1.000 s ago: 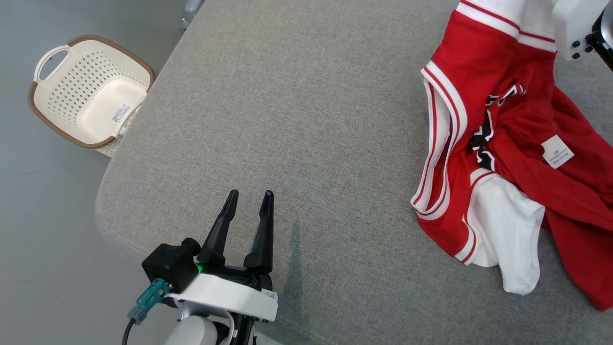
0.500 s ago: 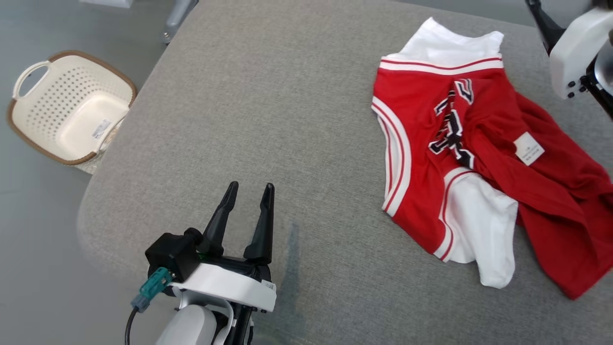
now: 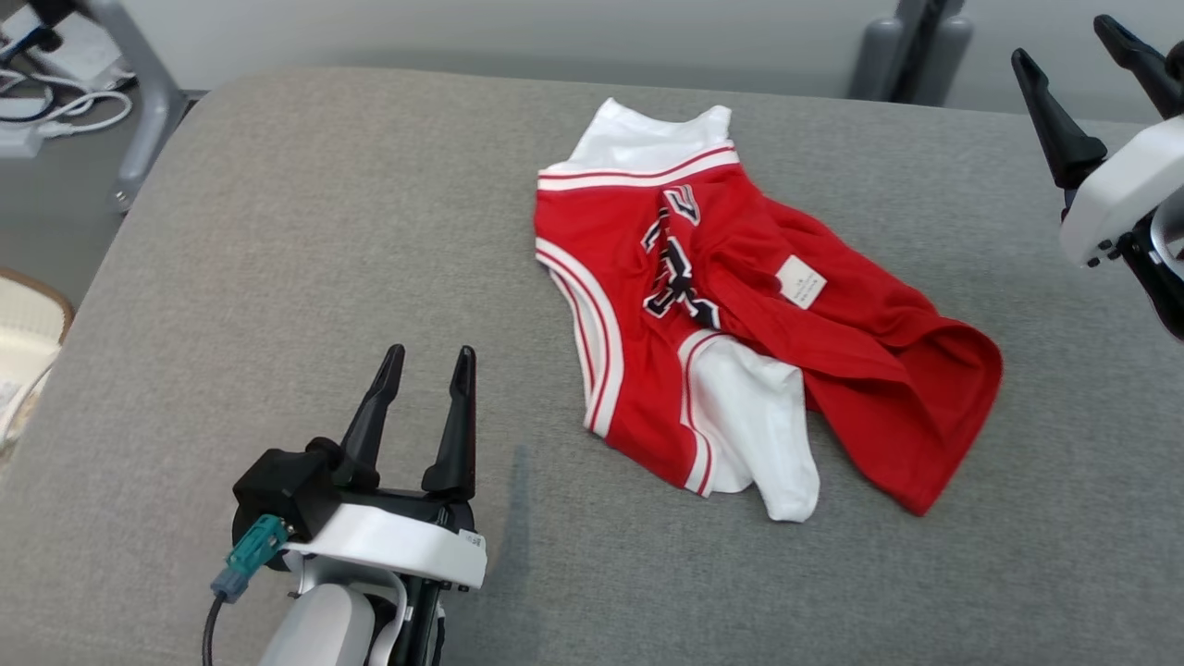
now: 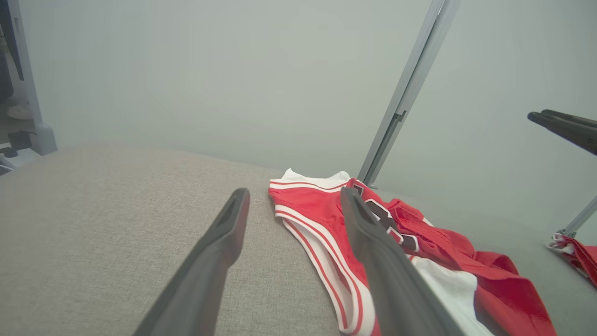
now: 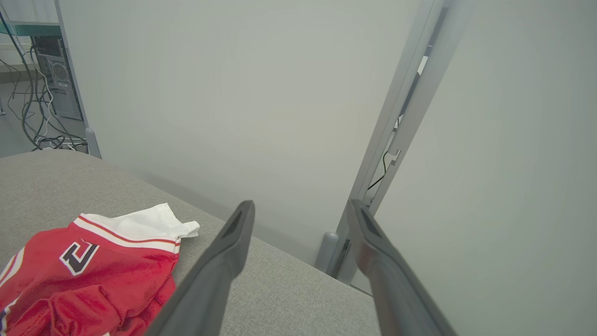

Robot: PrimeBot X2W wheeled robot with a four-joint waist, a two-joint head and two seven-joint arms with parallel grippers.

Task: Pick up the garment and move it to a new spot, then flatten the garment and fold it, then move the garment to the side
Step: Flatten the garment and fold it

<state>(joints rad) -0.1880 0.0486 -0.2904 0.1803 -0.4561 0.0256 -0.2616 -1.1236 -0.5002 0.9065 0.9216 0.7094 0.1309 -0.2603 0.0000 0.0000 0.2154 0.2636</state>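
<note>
Left gripper [image 3: 430,351]: fingers apart, empty, low over the grey table [image 3: 277,231], well clear of the garment. Garment [image 3: 740,305]: red-and-white jersey, lying rumpled mid-table and partly doubled over itself. Judged light, soft and limp, so likely to sag and bunch; best pinched at two corners of a trimmed edge. Right gripper [image 3: 1062,39]: fingers apart, empty, raised to the jersey's right.

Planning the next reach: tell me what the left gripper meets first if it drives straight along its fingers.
I can't tell for sure whether it would meet something on the table or only something beyond the garment, whose striped edge lies close beside that line. The fingers point level above the table, but their exact height is unclear, so whether the left gripper would pass higher than that edge or clip it stays open.
</note>
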